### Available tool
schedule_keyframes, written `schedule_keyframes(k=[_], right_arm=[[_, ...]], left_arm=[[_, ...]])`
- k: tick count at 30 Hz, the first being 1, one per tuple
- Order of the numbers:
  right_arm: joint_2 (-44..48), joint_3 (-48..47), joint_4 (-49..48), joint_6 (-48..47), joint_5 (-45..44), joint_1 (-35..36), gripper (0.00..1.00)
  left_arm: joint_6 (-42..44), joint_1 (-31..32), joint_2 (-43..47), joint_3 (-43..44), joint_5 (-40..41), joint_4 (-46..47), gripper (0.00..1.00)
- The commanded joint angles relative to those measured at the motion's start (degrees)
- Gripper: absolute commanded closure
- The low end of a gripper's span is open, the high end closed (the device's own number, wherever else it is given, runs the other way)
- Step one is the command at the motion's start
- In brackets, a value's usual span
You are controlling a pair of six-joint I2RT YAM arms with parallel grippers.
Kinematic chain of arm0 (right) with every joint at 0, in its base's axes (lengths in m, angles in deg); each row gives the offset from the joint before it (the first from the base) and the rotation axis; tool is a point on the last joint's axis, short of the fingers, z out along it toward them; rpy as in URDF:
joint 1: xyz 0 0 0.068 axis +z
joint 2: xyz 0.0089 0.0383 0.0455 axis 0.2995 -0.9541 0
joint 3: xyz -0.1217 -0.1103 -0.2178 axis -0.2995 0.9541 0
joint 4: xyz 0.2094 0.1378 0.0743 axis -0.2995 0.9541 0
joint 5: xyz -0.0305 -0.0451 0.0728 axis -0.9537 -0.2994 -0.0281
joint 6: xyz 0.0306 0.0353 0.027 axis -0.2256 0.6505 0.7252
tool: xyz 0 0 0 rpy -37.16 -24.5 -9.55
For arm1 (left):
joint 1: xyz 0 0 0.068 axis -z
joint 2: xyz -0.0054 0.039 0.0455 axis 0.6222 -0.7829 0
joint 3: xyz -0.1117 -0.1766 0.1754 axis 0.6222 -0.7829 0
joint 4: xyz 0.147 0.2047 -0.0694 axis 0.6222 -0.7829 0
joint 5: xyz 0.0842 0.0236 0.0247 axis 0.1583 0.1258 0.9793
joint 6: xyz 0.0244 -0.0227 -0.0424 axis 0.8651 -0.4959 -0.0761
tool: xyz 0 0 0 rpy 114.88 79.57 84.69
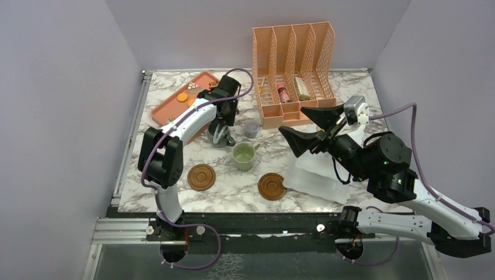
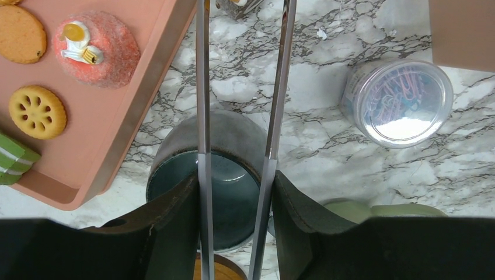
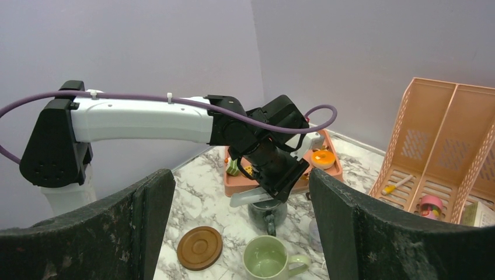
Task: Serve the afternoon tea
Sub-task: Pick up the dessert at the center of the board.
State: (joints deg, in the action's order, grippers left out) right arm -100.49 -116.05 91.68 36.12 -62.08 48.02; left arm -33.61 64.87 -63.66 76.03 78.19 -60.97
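Observation:
The grey-blue mug (image 1: 221, 136) stands upright beside the tray, with its handle toward the front. My left gripper (image 1: 220, 125) hangs right over it, holding metal tongs. In the left wrist view the tongs' two thin arms straddle the mug's inside (image 2: 233, 192); one crosses the hollow and one runs along the right rim. The pale green mug (image 1: 243, 156) stands empty between two brown coasters (image 1: 201, 177) (image 1: 272, 186), both bare. Toy cookies and cakes (image 2: 96, 48) lie in the tray. My right gripper (image 1: 309, 127) is raised, open and empty; its view shows the green mug (image 3: 265, 259) and one coaster (image 3: 199, 247).
A salmon tray (image 1: 169, 108) sits at the back left. An orange file rack (image 1: 295, 70) holding a small pink bottle (image 1: 283, 93) stands at the back. A clear lilac cup (image 1: 251, 129) of paper clips is right of the grey mug. A white translucent box (image 1: 318, 175) sits under my right arm.

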Motion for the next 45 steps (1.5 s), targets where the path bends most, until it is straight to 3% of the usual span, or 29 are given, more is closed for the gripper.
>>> schedule_keyframes(k=[1, 13, 22, 45], right_arm=[[0.06, 0.16, -1.86, -0.82, -1.17, -0.06, 0.10], [0.49, 0.27, -2.01, -0.64, -1.19, -0.06, 0.10], [1.17, 0.51, -1.72, -0.38, -1.19, -0.08, 0.10], [1.08, 0.21, -1.86, -0.46, -1.36, -0.08, 0.10]], left_arm=[[0.41, 0.40, -0.56, 0.90, 0.84, 0.25, 0.55], [-1.57, 0.41, 2.56, 1.58, -7.69, 0.20, 0.58], [-0.16, 0.26, 3.23, 3.06, -5.53, -1.34, 0.53], [4.76, -0.99, -1.08, 4.20, -4.88, -2.52, 0.53]])
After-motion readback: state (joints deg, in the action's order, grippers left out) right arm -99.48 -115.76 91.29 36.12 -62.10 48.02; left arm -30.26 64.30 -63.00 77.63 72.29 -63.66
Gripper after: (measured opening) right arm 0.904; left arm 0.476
